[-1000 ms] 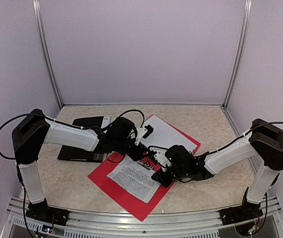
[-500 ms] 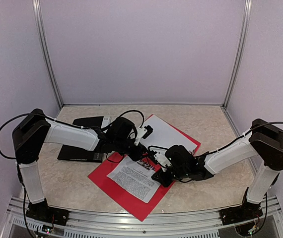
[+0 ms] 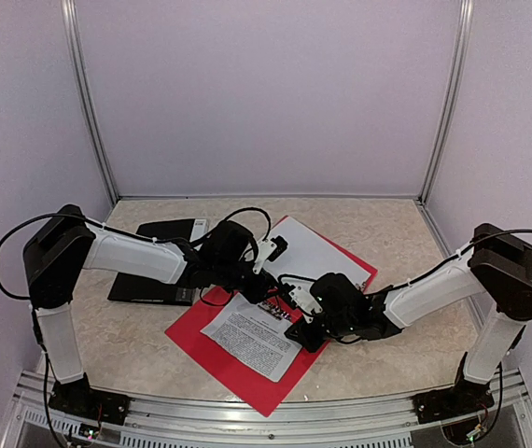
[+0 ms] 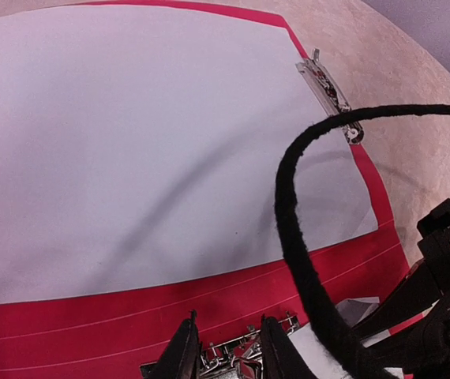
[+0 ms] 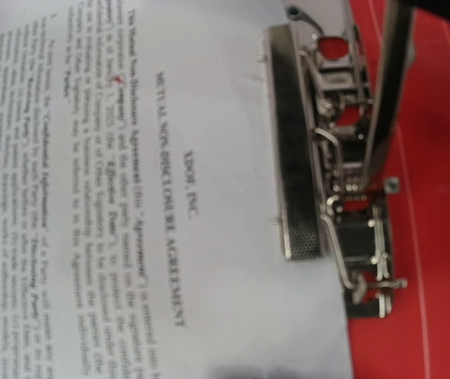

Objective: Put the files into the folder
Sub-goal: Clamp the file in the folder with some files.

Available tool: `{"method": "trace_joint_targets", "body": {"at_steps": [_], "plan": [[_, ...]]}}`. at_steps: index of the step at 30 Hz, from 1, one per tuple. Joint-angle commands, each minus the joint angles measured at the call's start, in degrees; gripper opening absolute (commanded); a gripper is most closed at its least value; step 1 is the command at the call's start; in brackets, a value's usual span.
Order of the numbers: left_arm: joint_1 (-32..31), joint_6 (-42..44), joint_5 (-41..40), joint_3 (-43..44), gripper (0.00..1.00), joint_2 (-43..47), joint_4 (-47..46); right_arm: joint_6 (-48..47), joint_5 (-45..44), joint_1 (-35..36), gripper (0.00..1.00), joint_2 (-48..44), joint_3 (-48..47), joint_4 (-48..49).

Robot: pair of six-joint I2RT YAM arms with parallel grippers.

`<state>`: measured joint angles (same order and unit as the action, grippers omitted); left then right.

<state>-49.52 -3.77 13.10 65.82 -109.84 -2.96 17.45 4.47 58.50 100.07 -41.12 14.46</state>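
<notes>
Beige marbled table [image 3: 406, 233] inside lilac walls; spread open on it, red folder [image 3: 229, 378]. Beyond left gripper [image 4: 229, 357] fingers [image 4: 184, 355], blank sheet [image 4: 146, 142] lying on the far leaf. Just beside right gripper [image 3: 296, 306], printed sheet [image 5: 130, 205] tucked under metal clamp [image 5: 343, 197]. Left fingers partly open, above that clamp; right fingers' state impossible to tell. Probably light, limp, slippery paper: best pressed flat or taken at a free edge, not mid-sheet.
</notes>
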Motion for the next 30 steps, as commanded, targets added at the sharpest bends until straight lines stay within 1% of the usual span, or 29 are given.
{"method": "trace_joint_targets", "body": {"at_steps": [1,3,10,13,15,19,26,30], "plan": [[0.32,-0.75,0.62,-0.54,0.26,-0.05,1.09,0.05,0.93,0.48,0.15,1.44,0.3,-4.48],[0.3,-0.88,0.86,-0.77,0.27,0.38,0.96,0.07,0.97,0.48,0.15,1.51,0.26,-4.53],[0.3,-1.13,0.97,-1.59,0.27,1.18,0.86,0.01,1.13,0.55,0.15,1.61,0.17,-4.51],[0.3,-1.23,0.57,-1.83,0.25,1.3,0.76,0.08,1.24,0.53,0.15,1.63,0.08,-4.42],[0.3,-1.24,0.36,-1.79,0.23,1.35,0.69,0.06,1.23,0.53,0.15,1.62,0.08,-4.53],[0.3,-1.15,0.17,-1.58,0.21,1.33,0.69,-0.02,1.29,0.55,0.15,1.66,-0.01,-4.62],[0.36,-1.15,0.17,-1.74,0.23,2.36,0.89,0.05,1.39,0.52,0.15,1.88,0.08,-4.7],[0.3,-1.32,0.19,-2.09,0.26,3.82,1.27,-0.02,1.51,0.53,0.15,1.84,-0.09,-4.78]]}}
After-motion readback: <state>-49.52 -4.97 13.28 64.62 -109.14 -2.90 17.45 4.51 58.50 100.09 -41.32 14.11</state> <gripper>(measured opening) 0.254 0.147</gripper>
